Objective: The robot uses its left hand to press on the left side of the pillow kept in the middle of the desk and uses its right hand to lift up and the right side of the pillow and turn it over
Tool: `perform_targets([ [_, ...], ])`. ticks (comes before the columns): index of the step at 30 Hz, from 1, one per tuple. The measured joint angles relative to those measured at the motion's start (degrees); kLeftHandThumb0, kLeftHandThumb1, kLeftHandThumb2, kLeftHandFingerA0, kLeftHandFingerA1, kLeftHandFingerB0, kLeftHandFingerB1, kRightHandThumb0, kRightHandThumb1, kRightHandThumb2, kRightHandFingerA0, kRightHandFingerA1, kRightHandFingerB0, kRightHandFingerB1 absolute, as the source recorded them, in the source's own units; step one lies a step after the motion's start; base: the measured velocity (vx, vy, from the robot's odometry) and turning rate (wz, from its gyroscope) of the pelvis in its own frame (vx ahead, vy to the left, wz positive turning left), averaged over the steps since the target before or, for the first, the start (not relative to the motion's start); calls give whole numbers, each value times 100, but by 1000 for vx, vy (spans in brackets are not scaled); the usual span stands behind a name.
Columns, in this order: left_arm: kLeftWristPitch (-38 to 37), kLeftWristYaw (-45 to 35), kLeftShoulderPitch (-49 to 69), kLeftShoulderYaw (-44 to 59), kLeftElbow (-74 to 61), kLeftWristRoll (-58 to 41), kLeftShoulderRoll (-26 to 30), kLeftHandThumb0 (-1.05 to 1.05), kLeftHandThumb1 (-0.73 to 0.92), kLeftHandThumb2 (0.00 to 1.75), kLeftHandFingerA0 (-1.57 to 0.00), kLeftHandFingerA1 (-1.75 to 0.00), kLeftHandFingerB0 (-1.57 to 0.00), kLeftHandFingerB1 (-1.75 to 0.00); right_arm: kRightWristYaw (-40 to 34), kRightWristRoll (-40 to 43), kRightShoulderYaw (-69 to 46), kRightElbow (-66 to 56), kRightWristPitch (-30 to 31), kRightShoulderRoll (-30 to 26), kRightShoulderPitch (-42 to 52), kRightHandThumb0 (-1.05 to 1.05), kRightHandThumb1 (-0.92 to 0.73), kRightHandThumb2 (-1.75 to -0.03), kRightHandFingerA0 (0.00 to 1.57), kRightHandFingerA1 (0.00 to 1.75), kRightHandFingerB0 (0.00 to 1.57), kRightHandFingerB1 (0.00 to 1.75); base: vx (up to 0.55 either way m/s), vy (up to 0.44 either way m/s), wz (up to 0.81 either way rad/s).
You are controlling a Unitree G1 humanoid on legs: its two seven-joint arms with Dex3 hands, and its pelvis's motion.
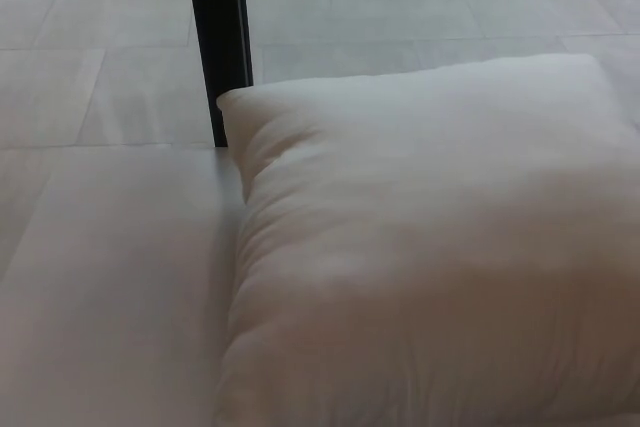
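Pillow (430, 257), white, plump and creased along its left edge, lies flat on the desk (110, 287) (no hands or fingers visible)

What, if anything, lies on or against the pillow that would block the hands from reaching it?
Nothing visible does. The white pillow lies bare on the desk; a black post stands behind its far left corner. Neither hand shows.
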Motion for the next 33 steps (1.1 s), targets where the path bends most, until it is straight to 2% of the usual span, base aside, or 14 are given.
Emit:
perform_targets([
  [4,92,-116,11,67,15,-60,34,-55,62,84,-26,-47,-13,-40,161,288,-391,86,-8,-4,-42,-79,-64,-57,50,116,7,84,0,0,0],
  [5,104,-123,13,118,18,-86,33,-47,76,63,-29,-39,-26,-33,218,371,-521,129,7,-5,-50,-90,-50,-98,63,102,18,74,0,0,0],
  [9,178,-133,-35,465,-38,-252,32,-49,81,64,-13,-38,-17,-33,371,665,-1006,236,104,-38,-176,-96,-74,-64,4,130,0,71,0,0,0],
  [10,188,-135,-58,546,-72,-290,30,-60,81,70,-7,-36,-7,-22,392,728,-1114,235,131,-46,-220,-102,-62,-111,0,78,8,58,0,0,0],
  [13,242,-107,-258,913,-276,-471,16,-58,78,83,0,-25,0,-14,498,968,-1499,212,245,-138,-426,-105,-84,-65,0,96,0,65,0,0,0],
  [14,261,-92,-333,1001,-348,-515,13,-68,71,99,0,-25,0,-20,523,1023,-1575,186,269,-169,-484,-99,-63,-112,1,72,0,53,0,0,0],
  [16,356,-51,-631,1244,-653,-662,11,-68,70,100,0,-26,0,-22,585,1187,-1817,6,364,-273,-709,-103,-86,-67,0,96,0,53,0,0,0],
  [22,677,106,-1591,1655,-1784,-996,39,-68,86,66,-1,-36,-5,-27,765,1610,-2316,-619,693,-756,-1463,-103,-64,-109,15,80,0,57,0,0,0],
  [23,733,133,-1779,1675,-1955,-1036,75,-74,65,102,0,-38,-2,-33,792,1689,-2385,-747,779,-851,-1608,-105,-77,-64,0,98,0,62,0,0,0],
  [24,776,146,-1932,1676,-2075,-1060,119,-72,66,103,0,-40,-1,-33,813,1751,-2431,-868,854,-928,-1719,-105,-56,-101,3,79,0,64,0,0,0],
  [27,874,186,-2413,1664,-2413,-1124,228,-70,68,105,0,-40,0,-34,870,1938,-2514,-1239,1095,-1149,-2073,-43,-13,-90,10,63,9,60,0,0,0],
  [28,913,201,-2563,1660,-2524,-1139,241,-73,69,106,0,-44,-9,-38,884,1998,-2533,-1358,1180,-1213,-2204,-105,-73,-62,3,104,11,75,0,0,0],
  [32,1086,282,-3089,1547,-3085,-1170,243,-75,89,65,-6,-47,-11,-33,952,2235,-2514,-1924,1508,-1337,-2728,-105,-73,-65,20,106,15,74,0,0,0],
  [33,1128,307,-3185,1504,-3230,-1172,240,-76,69,104,-4,-49,-6,-39,965,2281,-2492,-2063,1578,-1340,-2828,-105,-74,-65,41,98,24,73,0,0,0],
])
